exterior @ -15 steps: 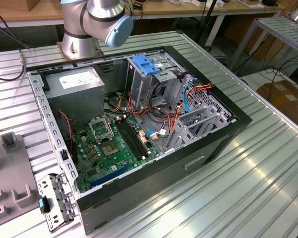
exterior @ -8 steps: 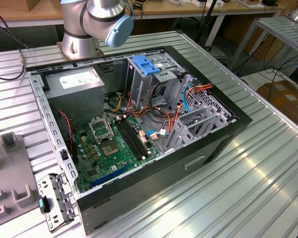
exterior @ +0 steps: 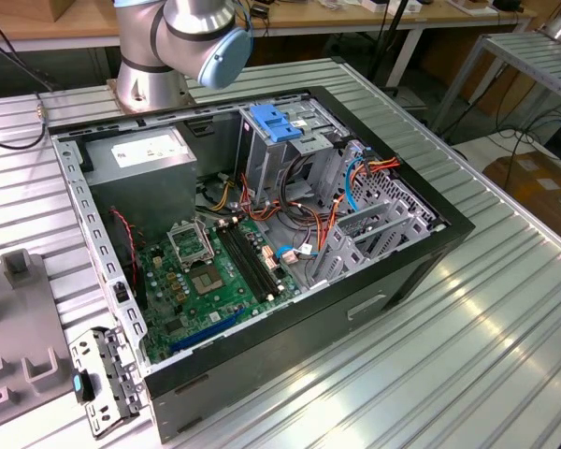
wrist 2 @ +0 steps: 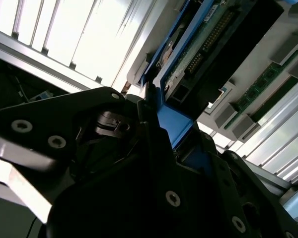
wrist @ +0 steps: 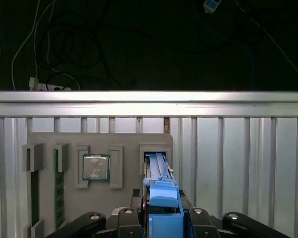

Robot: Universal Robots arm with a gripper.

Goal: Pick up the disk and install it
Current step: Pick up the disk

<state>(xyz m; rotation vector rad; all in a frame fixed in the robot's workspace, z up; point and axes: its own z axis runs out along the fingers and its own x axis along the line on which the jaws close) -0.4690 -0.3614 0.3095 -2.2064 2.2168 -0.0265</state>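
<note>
Edge-on disk [wrist: 156, 166] — tight within the gripper [wrist: 162, 201]

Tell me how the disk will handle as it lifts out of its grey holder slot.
Probably stiff: the disk is a metal-cased slab, so no sag. Likely heavy for its size, and it stands on edge, so it may tilt. The blue rail held by the gripper is plastic and may flex or slip.
</note>
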